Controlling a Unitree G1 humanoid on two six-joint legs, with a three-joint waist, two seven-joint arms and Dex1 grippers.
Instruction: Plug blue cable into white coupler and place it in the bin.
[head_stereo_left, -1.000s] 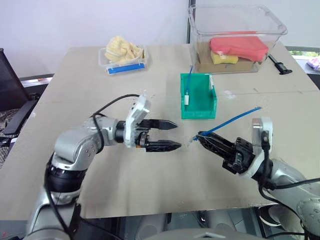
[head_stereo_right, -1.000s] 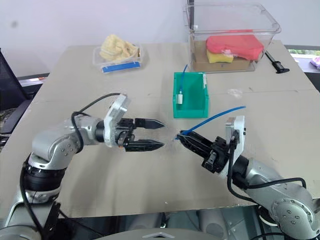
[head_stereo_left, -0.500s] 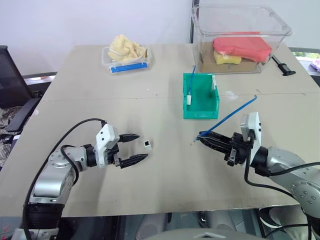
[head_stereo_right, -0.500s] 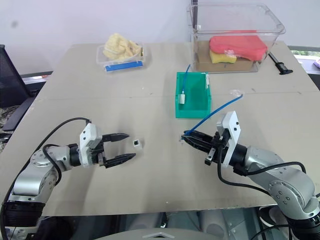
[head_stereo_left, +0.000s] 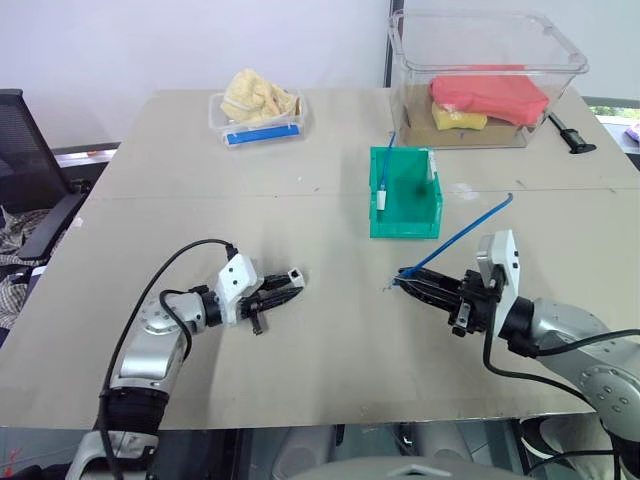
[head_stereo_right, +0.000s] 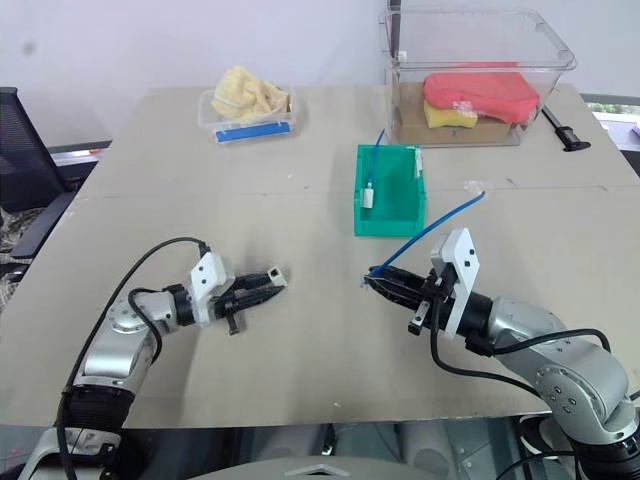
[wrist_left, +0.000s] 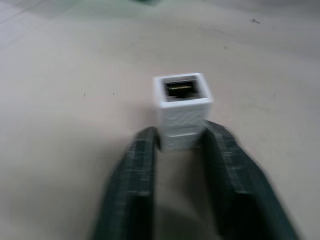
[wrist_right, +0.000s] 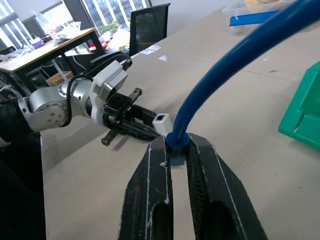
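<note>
I'm looking down on a beige table (head_stereo_left: 330, 330) with a seam running across it, pale wall behind, and a black office chair (head_stereo_left: 25, 140) off its left edge. Taking the bin (head_stereo_left: 403, 222) as my landmark: it is teal-green, sits right of the table's middle, and holds a second blue cable with a white end leaning against its left wall. Behind and to the right of the bin stands a large clear tub (head_stereo_left: 485, 75) with red and yellow items on a brown base; well to the bin's left rear is a small clear food tub (head_stereo_left: 258, 110) with pale yellow contents and a blue strip. A small black tool (head_stereo_left: 568, 133) lies beside the large tub. Nearer to me than the bin and to its left, my left gripper (head_stereo_left: 285, 284) lies low on the table, its fingers (wrist_left: 135, 185) pinched on the white coupler (wrist_left: 182, 111), socket facing up. Just in front of the bin, my right gripper (head_stereo_left: 408, 278) is clamped on the plug end of the blue cable (head_stereo_left: 465, 232), which arcs up toward the bin's right side. Between the two grippers the tabletop is bare, and the near edge has open room.
</note>
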